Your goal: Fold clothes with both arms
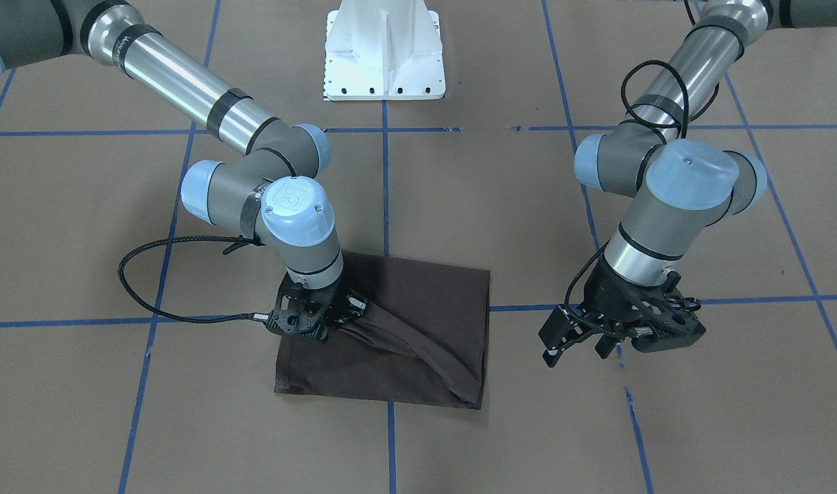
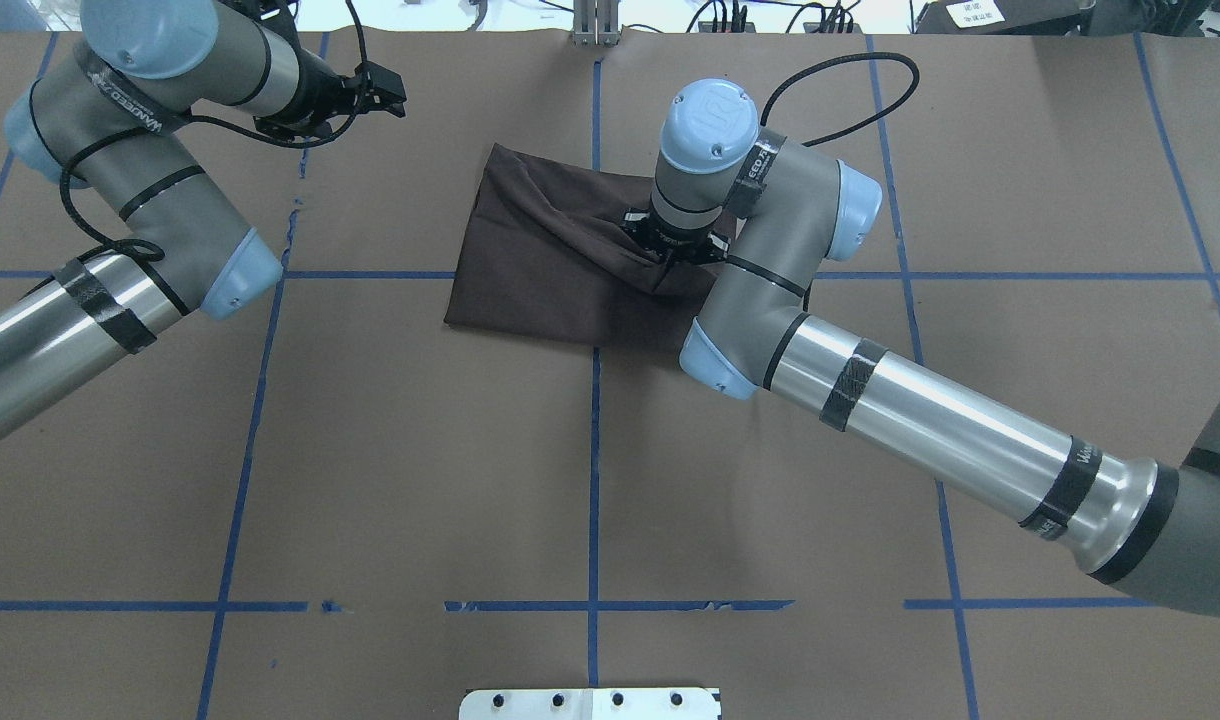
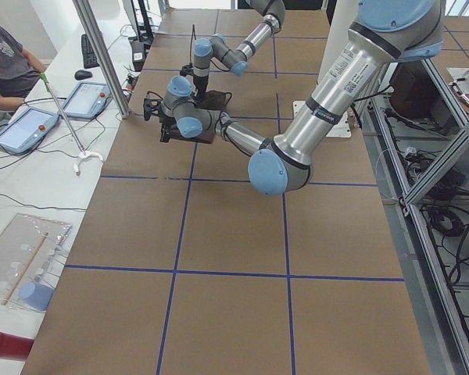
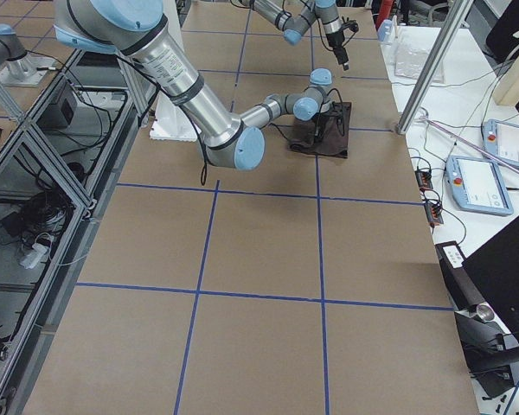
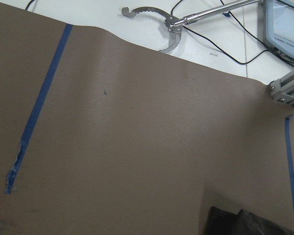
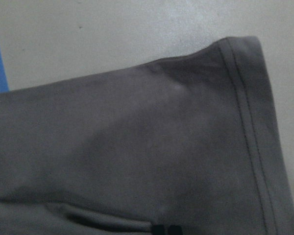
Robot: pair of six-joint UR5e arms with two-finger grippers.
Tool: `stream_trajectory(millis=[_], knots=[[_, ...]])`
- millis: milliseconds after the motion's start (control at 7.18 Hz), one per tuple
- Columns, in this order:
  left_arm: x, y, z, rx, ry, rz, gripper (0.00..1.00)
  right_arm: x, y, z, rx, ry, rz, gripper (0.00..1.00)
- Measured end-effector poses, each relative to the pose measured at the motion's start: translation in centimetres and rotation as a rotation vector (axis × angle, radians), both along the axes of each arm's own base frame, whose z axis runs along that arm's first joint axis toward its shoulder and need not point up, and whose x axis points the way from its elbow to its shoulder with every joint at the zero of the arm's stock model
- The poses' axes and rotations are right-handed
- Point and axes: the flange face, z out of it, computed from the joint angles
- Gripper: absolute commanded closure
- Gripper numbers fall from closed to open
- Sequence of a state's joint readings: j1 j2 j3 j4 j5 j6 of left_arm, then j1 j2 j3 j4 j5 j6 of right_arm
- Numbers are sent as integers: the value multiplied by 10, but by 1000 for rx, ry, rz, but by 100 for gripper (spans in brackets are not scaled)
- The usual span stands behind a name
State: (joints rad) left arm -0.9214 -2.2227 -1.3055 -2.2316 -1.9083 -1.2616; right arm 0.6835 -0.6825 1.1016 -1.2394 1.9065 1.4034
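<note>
Where the brown paper-covered table (image 1: pixel 460 206) is crossed by blue tape lines (image 1: pixel 385 192), one dark brown T-shirt (image 1: pixel 418 309) lies folded into a rough rectangle, near the table's middle and on the side away from the one white pedestal base (image 1: pixel 384 55). Two arms work here. The right arm (image 1: pixel 185 82) reaches down onto the shirt, and the right gripper (image 1: pixel 313 317) sits on the cloth near one short edge, its fingers pinched on a bunch of fabric. One raised ridge of cloth runs from that pinch to the shirt's far corner. The right wrist view shows one stitched hem (image 6: pixel 250 127) close up. The left arm (image 1: pixel 665 206) is held well apart from the shirt, and the left gripper (image 1: pixel 576 346) hangs above bare table with its two fingers spread, holding nothing. The left wrist view catches one corner of the shirt at its lower edge and one metal grabber tool (image 5: pixel 171 29) beyond the paper.
</note>
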Motion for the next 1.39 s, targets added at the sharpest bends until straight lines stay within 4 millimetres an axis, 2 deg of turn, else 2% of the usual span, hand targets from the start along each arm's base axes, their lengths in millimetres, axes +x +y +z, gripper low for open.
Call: stream_trajectory(millis=[418, 696, 974, 1114, 1253, 1392], knots=[[1, 0, -1, 1, 1, 1, 0, 16, -13, -5, 7, -8, 20, 100], [1, 0, -2, 1, 2, 1, 0, 40, -34, -8, 28, -8, 42, 100], [0, 1, -5, 3, 3, 1, 0, 58, -54, 0, 44, 13, 50, 100], [0, 2, -8, 4, 5, 1, 0, 64, -61, 6, 44, 23, 52, 7], [0, 2, -9, 5, 5, 1, 0, 66, -65, 11, 44, 32, 51, 0], [0, 2, -9, 6, 5, 2, 0, 66, -66, 14, 47, 38, 47, 0]])
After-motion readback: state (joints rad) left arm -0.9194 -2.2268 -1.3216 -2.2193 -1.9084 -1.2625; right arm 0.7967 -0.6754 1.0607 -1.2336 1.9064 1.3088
